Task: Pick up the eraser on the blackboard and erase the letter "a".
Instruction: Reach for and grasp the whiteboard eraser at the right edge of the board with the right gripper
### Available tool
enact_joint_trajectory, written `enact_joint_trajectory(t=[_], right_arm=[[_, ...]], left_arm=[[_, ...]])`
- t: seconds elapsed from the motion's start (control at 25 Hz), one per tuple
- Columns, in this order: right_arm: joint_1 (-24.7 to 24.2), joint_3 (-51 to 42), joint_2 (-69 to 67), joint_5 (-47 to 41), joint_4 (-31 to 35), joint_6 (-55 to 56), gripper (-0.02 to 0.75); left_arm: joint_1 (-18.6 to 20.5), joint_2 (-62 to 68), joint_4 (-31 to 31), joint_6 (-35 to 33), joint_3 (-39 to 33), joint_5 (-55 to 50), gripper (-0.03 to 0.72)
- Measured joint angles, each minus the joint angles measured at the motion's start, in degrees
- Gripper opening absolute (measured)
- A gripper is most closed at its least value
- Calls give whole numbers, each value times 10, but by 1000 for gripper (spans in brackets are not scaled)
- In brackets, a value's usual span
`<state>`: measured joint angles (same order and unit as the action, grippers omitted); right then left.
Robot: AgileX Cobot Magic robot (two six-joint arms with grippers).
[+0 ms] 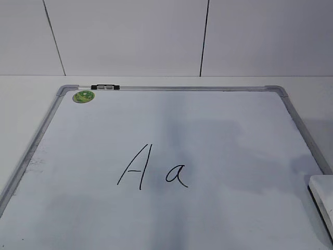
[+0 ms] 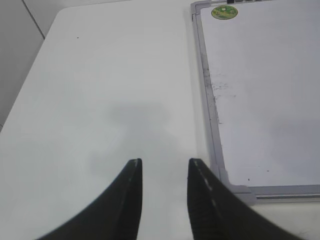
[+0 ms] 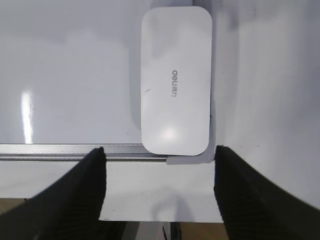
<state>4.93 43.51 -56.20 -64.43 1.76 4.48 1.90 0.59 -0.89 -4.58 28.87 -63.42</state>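
The blackboard [image 1: 218,125] is a white dry-erase board with a grey frame, lying flat on the table. A capital "A" [image 1: 136,166] and the small letter "a" [image 1: 177,175] are written near its middle. The white eraser [image 3: 175,80] lies on the board's near right corner; only its edge shows in the exterior view [image 1: 322,195]. My right gripper [image 3: 160,157] is open and empty, hovering above the board's frame just short of the eraser. My left gripper [image 2: 165,167] is open and empty over bare table left of the board [image 2: 260,90]. Neither gripper shows in the exterior view.
A green round sticker [image 1: 83,96] sits at the board's far left corner, also in the left wrist view [image 2: 224,12]. A black clip [image 1: 105,87] sits on the far frame. The table's front edge [image 3: 160,220] is just below my right gripper. A white tiled wall stands behind.
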Motion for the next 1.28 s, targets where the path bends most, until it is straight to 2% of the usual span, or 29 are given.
enact_joint_trajectory(t=[0.12,0.32,0.44,0.52,0.64,0.72,1.28], right_arm=[[5,0,-18,0,0,1,540],[59,0,-34,0,-46,51,540],[73,0,-50,0,-66,92,541],[73,0,-60,-4,-72,100,565],[73,0,-74,-10,-74,105,649],[73,0,-82,-11,-73,106,668],[73,0,-155,27,-71,107,678]], left_arm=[[0,0,0,0,0,0,235],[0,0,0,0,0,0,235],[0,0,0,0,0,0,235],[0,0,0,0,0,0,235],[0,0,0,0,0,0,235],[0,0,0,0,0,0,235],[0,0,0,0,0,0,235]])
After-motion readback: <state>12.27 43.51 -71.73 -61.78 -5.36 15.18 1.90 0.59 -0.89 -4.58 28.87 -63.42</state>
